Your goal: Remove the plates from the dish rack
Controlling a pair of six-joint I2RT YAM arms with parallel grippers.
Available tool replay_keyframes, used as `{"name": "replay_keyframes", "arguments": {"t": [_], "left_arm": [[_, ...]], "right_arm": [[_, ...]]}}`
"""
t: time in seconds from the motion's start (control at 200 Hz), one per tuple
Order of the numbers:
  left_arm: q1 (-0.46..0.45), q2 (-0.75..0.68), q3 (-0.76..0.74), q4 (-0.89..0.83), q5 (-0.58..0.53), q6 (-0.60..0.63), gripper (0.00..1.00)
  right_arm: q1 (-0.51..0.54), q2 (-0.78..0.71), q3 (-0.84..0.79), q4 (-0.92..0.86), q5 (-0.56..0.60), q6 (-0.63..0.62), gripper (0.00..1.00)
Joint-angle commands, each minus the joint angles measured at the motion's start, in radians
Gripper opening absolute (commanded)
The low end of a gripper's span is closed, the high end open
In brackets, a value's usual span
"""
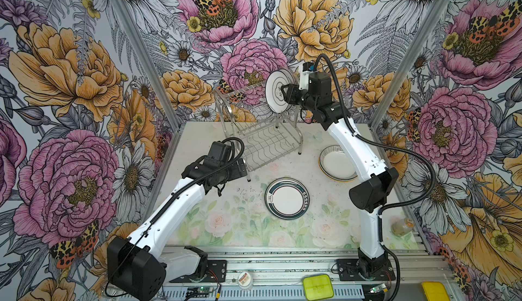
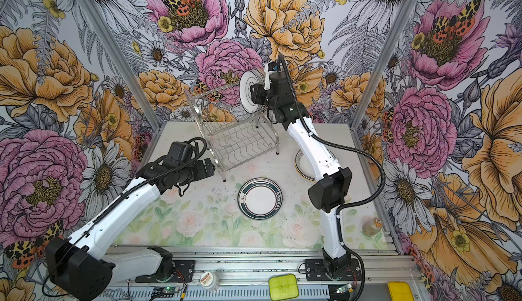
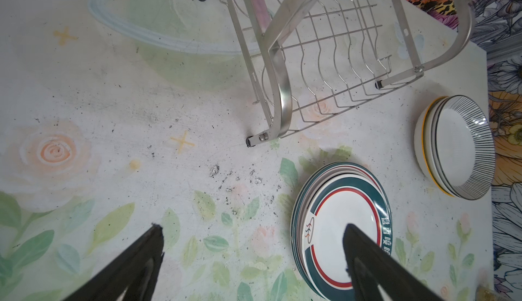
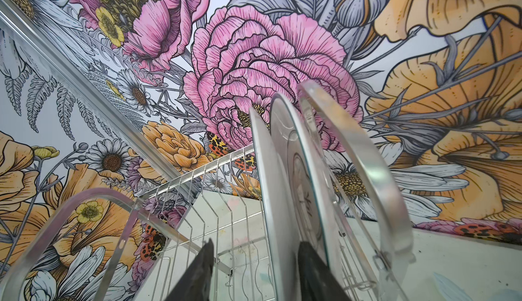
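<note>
Plate (image 4: 271, 200) stands upright in the dish rack (image 4: 378, 167), inside the spread right hand (image 4: 257, 241).

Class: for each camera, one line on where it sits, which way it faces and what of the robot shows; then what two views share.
Both top views: high over the front, facing down and back at the dish rack; both arms show.
Left wrist: on the left arm, facing down at the table and teal-banded stack; open left gripper shows.
Right wrist: on the right arm, facing the back wall along the upright plates; right gripper straddles one rim.
Shared: top and left wrist views both show the rack's lower shelf.
</note>
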Motion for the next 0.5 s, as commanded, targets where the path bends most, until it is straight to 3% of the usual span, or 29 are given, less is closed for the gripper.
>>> {"name": "replay_keyframes", "arguments": {"t": [0.0,0.18,0.495], "left_arm": [[0.013,-0.012,-0.012,0.005,0.016,0.017,0.99],[0.025,-0.01,-0.012,0.003,0.022,0.012,0.99],[0.034,-0.019,-0.019,0.005,0.014,0.002,0.99]], "right_arm": [[-0.003,0.032,0.031,0.003,0.016,-0.01,0.45],[0.005,0.039,0.03,-0.006,0.049,-0.041,0.37],[0.03,0.051,0.031,-0.014,0.123,-0.108,0.33]]}}
